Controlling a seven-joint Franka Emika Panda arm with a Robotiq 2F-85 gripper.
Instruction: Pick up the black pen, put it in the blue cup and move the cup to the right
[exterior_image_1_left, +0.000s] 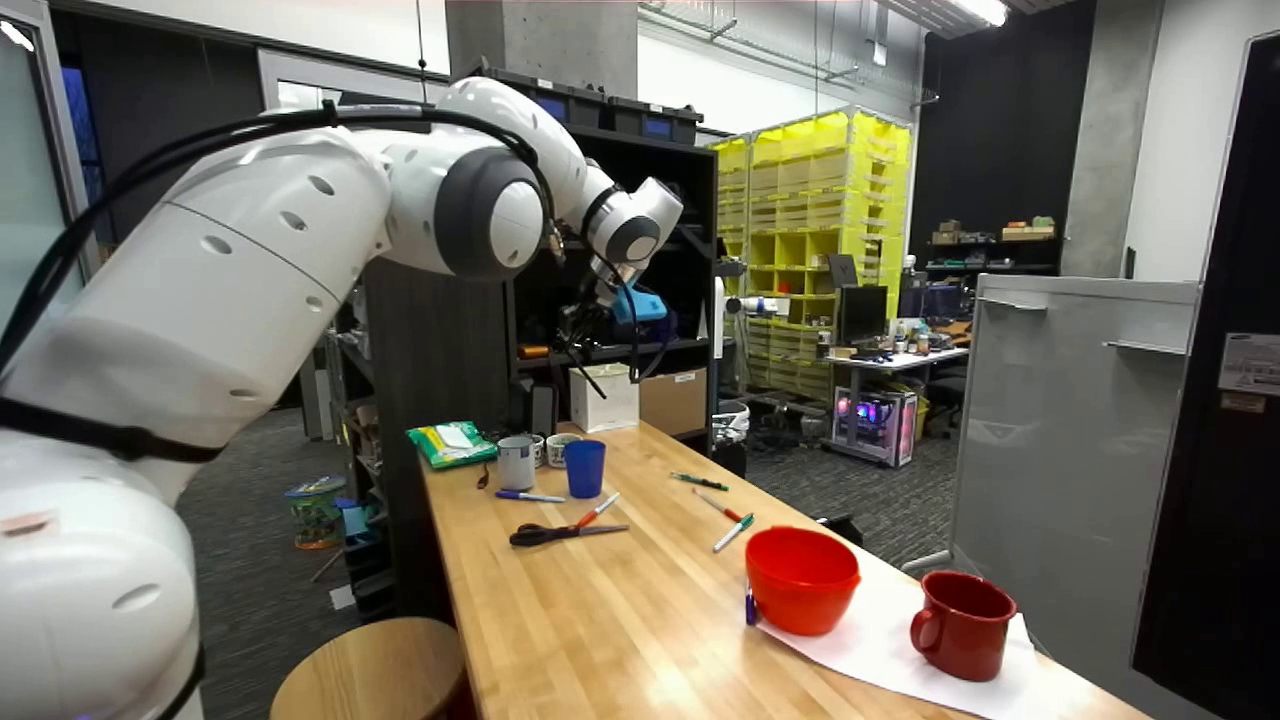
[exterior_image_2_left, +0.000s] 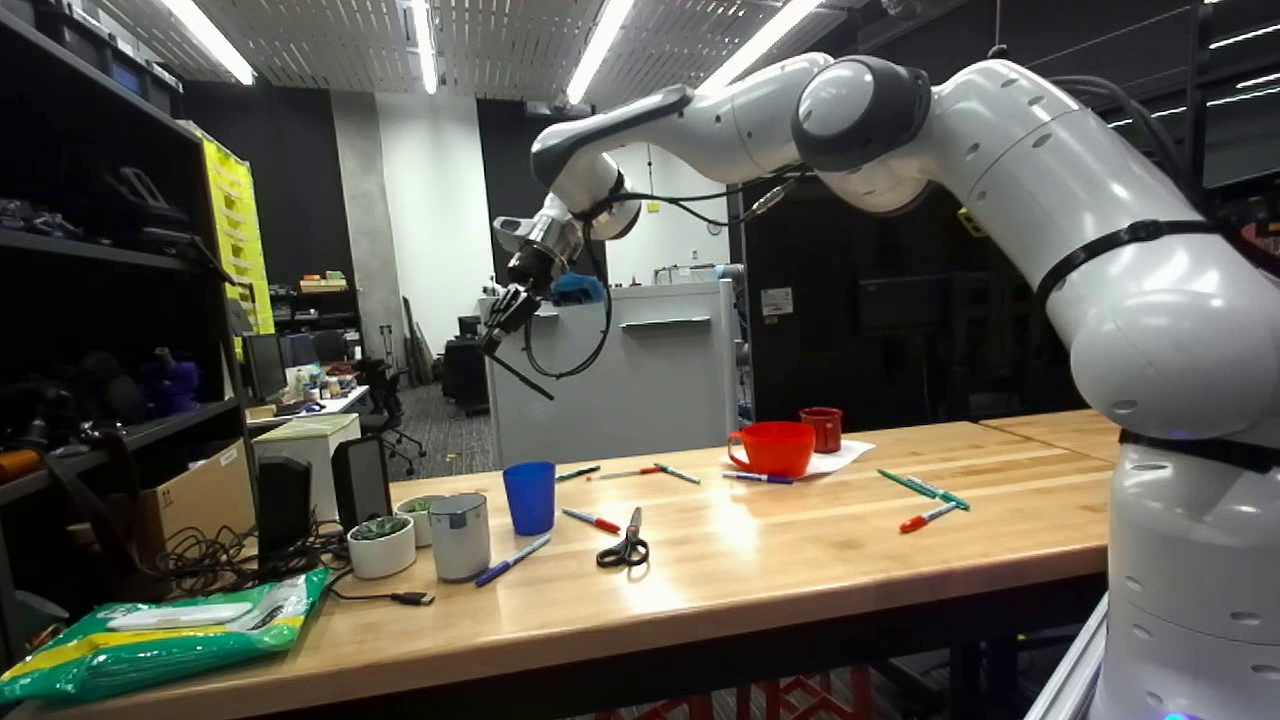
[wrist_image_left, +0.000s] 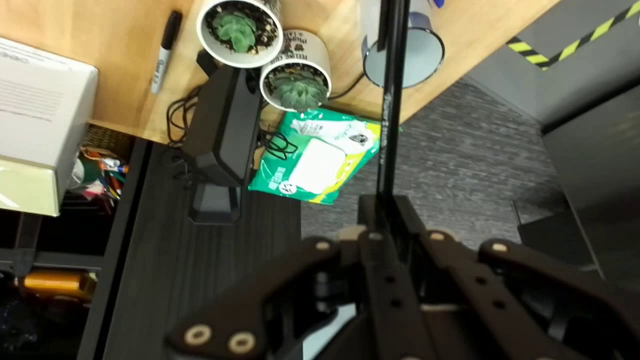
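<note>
Exterior view: my gripper (exterior_image_2_left: 492, 342) clamps the black pen (exterior_image_2_left: 524, 377) near one end; lowered slanting, it could topple the blue cup (exterior_image_2_left: 529, 498).

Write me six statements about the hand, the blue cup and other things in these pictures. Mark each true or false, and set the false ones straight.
1. The hand grips the black pen. True.
2. The blue cup stands upright on the table. True.
3. The black pen is already inside the blue cup. False: it is held in the air, outside the blue cup.
4. The dark red mug stands on white paper. True.
5. The scissors lie inside the red bowl. False: the scissors lie on the table, outside the red bowl.
6. The wrist view shows just one potted plant. False: it shows two potted plants.
</note>
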